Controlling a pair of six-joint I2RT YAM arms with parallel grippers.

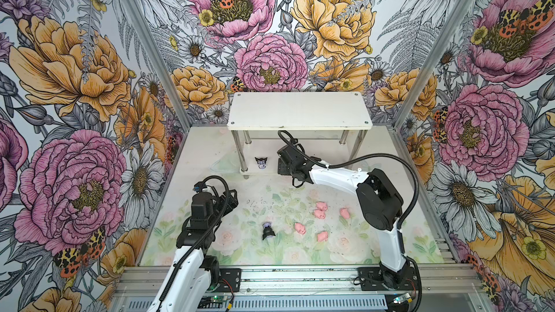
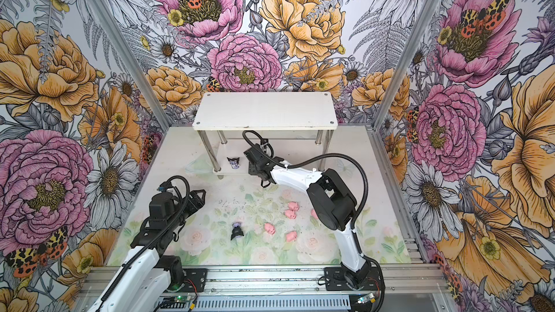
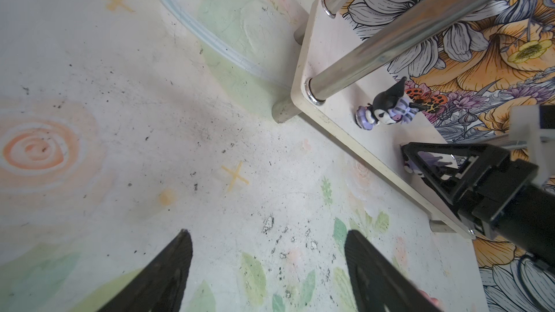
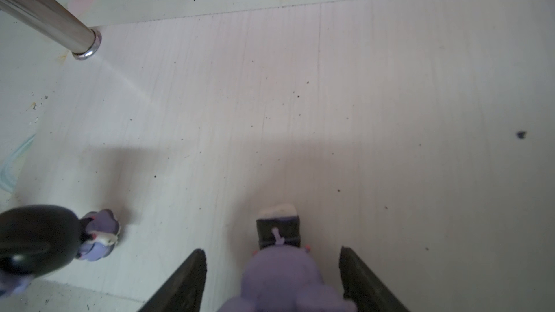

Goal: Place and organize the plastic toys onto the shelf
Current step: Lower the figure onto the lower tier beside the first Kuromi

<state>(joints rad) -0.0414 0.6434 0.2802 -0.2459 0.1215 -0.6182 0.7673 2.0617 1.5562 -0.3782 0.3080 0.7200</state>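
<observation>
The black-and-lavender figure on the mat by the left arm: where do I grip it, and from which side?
Take the black-and-lavender figure across its dark middle, left gripper coming straight down, jaws closing left-to-right. It seems to lie tipped over with its length running front to back, so that is likely its narrow way.

Five pink pig figures (image 1: 321,205) (image 1: 319,213) (image 1: 344,212) (image 1: 300,228) (image 1: 322,236) show in both top views. There are three black-and-lavender figures with pointed ears: two in a top view (image 1: 260,162) (image 1: 268,231) and a third in the right wrist view (image 4: 282,271). There is one white two-tier shelf (image 1: 297,109), which has four metal posts (image 1: 237,151).
</observation>
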